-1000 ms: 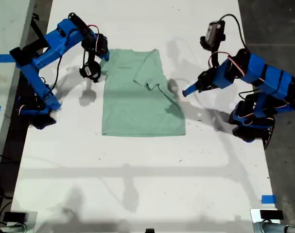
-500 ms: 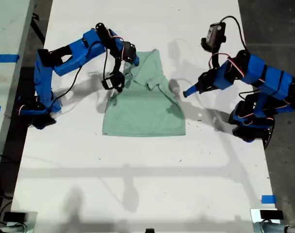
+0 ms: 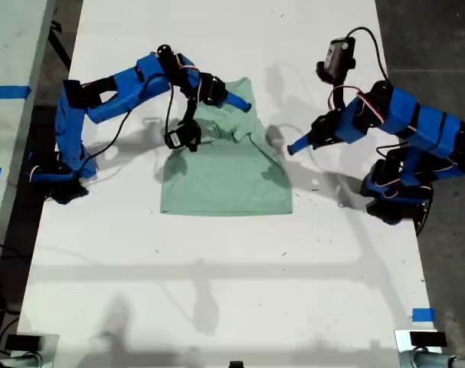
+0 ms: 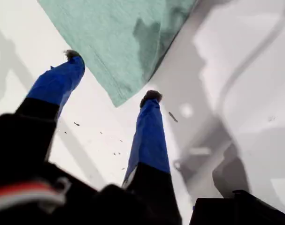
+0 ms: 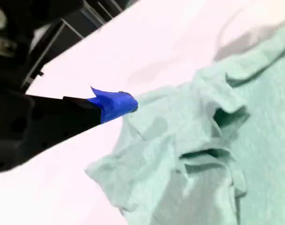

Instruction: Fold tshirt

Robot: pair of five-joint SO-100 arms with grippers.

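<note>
The pale mint-green tshirt (image 3: pixel 224 180) lies on the white table (image 3: pixel 217 291), its upper part bunched and pulled over toward the exterior view's right. My second gripper (image 3: pixel 234 102) sits over that bunched upper edge. One blue fingertip (image 5: pixel 115 104) meets the rumpled cloth (image 5: pixel 203 154), and the gripper is open. My first gripper (image 3: pixel 292 146) hovers just off the shirt's edge at the exterior view's right. It is open, and its two blue fingers (image 4: pixel 149 131) straddle a corner of the tshirt (image 4: pixel 119 42) without touching it.
Both arm bases stand at the table's side edges in the exterior view. Blue tape (image 3: pixel 4 92) marks the grey surface at that view's left, and another piece (image 3: pixel 422 314) lies near its lower right. Dark floor borders the table at the right.
My second gripper has swept from the shirt's upper corner at the exterior view's left toward the right, dragging that shoulder across and bunching the cloth. My first gripper has stayed in place.
</note>
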